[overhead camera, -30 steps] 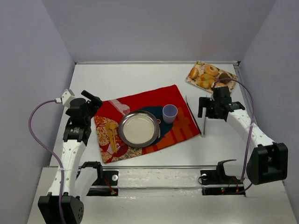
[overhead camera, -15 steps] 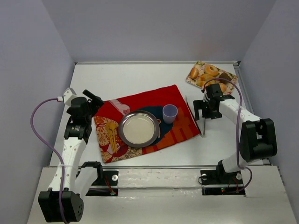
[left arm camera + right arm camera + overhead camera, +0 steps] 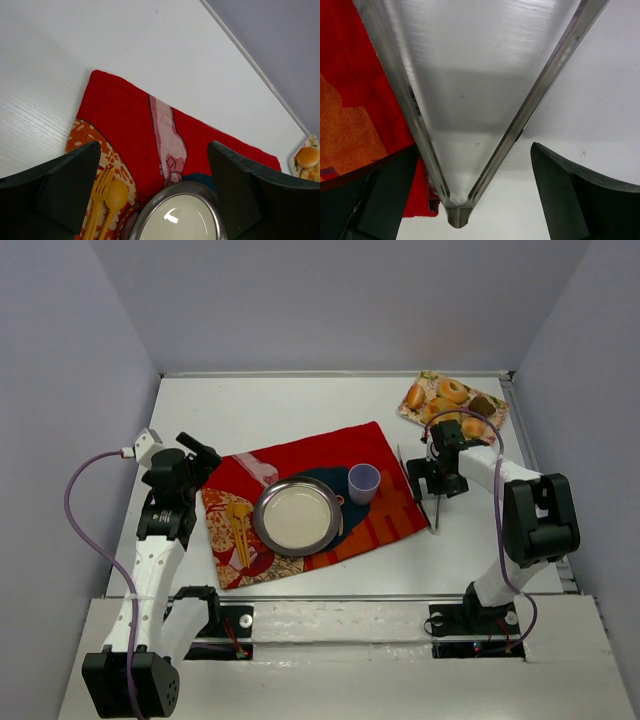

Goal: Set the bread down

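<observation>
Found right gripper [image 3: 475, 172] spread to full width, gripping nothing, poised low astride the hinge end of the tongs [image 3: 456, 214] beside the cloth's [image 3: 350, 115] right edge, with elbow folded high near the tabletop's [image 3: 300, 405] right edge. Found left gripper [image 3: 155, 175] equally wide and empty, above the cloth's left end. Noted bread [image 3: 453, 391], golden-brown rolls and a ring, on a tray [image 3: 427, 376] in the far right corner.

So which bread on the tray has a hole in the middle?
The golden ring-shaped one at the far edge of the tray. The oval loaf beside it and the dark roll are solid, with no hole.
</observation>
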Tool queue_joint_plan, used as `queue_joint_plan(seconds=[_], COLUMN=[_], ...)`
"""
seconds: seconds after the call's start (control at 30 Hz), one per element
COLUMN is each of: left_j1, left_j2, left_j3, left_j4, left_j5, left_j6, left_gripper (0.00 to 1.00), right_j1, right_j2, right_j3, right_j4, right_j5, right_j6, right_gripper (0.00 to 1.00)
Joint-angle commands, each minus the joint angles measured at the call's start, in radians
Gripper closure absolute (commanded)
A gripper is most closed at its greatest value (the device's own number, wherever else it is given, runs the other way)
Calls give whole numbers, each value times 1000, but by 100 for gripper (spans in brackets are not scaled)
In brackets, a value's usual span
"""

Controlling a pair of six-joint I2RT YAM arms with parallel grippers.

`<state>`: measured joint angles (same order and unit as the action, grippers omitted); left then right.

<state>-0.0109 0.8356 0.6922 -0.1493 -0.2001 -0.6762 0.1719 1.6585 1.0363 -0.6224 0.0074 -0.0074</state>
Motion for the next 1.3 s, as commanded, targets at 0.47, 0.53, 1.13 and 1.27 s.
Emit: queue_joint_plan(seconds=[0.47, 0.53, 1.13, 1.27], left_j1=[2, 2, 2, 2], left_j2=[-29, -35, -58, -59], left_j3=[-22, -22, -31, -34], left_j4=[40, 40, 43, 47], left_j5=[-12, -12, 2, 5], left_j6=[23, 23, 23, 24], left_gripper=[1, 1, 1, 1], right_j1=[9, 9, 0, -54], right_j2=[81, 66, -316, -283], right_j3=[47, 36, 160, 214], right_j4=[90, 98, 84, 47], right_j5=[121, 132, 149, 158], right_j6=[47, 55, 176, 205], right_gripper=[36, 55, 58, 58])
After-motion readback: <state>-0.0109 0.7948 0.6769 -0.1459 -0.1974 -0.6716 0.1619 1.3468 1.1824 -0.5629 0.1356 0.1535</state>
